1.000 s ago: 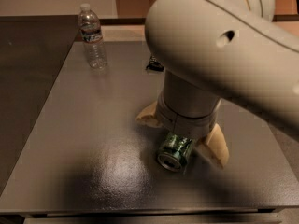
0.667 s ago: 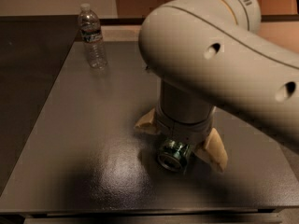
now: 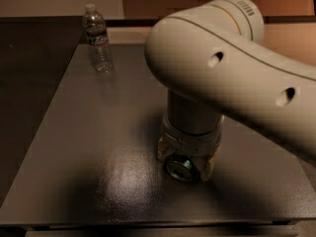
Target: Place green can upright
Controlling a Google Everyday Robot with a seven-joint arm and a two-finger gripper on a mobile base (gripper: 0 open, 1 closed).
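Observation:
The green can (image 3: 180, 169) lies on its side on the dark table (image 3: 98, 147), its silver end facing the camera. My gripper (image 3: 186, 163) comes straight down over it from the large cream arm (image 3: 232, 73). The two tan fingers (image 3: 164, 151) are at the can's left and right sides, still closing on it. Most of the can's body is hidden under the wrist.
A clear plastic water bottle (image 3: 97, 39) stands upright at the table's far left corner. The table's left edge (image 3: 49, 107) drops to a dark floor. Its front edge runs along the bottom of the view.
The fingers, spread wide on either side of the can before, are now closing in on it. The arm has swung a little leftward over the table.

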